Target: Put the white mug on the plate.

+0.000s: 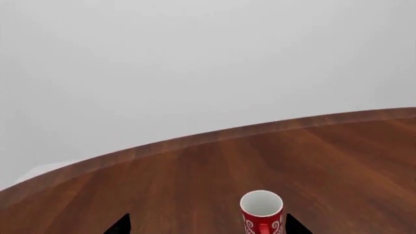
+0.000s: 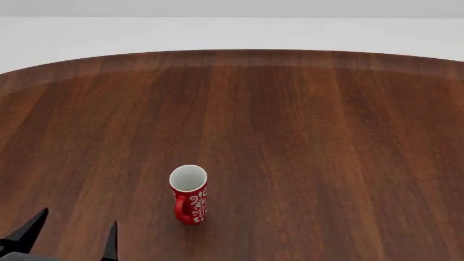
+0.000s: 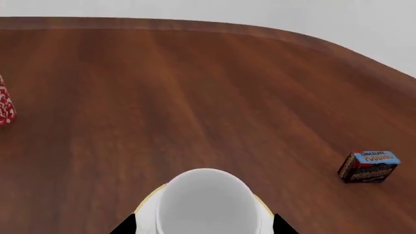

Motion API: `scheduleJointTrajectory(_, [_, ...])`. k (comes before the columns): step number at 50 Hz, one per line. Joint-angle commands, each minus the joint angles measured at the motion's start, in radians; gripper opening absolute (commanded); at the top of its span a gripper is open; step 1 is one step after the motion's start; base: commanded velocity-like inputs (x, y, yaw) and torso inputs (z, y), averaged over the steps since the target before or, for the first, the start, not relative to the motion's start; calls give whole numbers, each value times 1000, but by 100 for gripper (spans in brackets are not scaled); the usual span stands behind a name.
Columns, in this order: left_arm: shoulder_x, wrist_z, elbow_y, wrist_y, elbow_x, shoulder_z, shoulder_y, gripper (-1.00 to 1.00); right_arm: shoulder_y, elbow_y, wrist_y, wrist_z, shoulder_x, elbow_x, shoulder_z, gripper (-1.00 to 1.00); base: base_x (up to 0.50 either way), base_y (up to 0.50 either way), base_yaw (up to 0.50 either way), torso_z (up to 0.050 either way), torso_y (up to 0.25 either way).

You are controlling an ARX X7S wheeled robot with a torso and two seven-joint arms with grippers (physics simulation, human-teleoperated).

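Observation:
In the right wrist view the white mug (image 3: 206, 204) stands upright on the plate (image 3: 145, 214), whose thin tan rim shows on both sides of it. My right gripper (image 3: 204, 226) is open around the mug. Its dark fingertips (image 3: 124, 225) stand clear of the mug's sides, with bare plate between them. Neither the mug, the plate nor the right gripper shows in the head view. My left gripper (image 2: 73, 234) (image 1: 208, 226) is open and holds nothing, low at the table's front left.
A red mug with a white floral pattern (image 2: 189, 193) (image 1: 262, 210) (image 3: 5, 105) stands upright just ahead and right of the left gripper, apart from it. A small chocolate pudding box (image 3: 368, 166) lies to the right of the plate. The round wooden table (image 2: 305, 136) ends at a curved far edge.

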Motion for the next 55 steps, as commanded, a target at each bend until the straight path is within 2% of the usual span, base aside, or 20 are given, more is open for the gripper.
scheduleJointTrajectory(1, [-4,-4,9,8,-2,-2,5,100,28,-73,65,13,27,-22,-20,100,0,0,0,0,0])
scheduleJointTrajectory(25, [-43,1,75,45,-40,-30,65,100,178,-278,344,37,91,-49,-38,100,0,0,0,0,0])
scheduleJointTrajectory(36, [-114,-20,309,-107,-46,-30,39,100,235,-315,417,33,114,-47,-36,100,0,0,0,0,0])
scheduleJointTrajectory(40, [-145,-33,419,-184,-42,-29,18,100,283,-371,508,28,129,-33,-27,100,0,0,0,0,0])
scheduleJointTrajectory(51, [-179,-36,577,-338,-63,-13,-64,100,368,-417,608,25,146,6,-4,100,0,0,0,0,0])
scheduleJointTrajectory(55, [-185,-32,619,-391,-75,-8,-108,100,419,-434,643,71,188,62,-9,100,0,0,0,0,0])
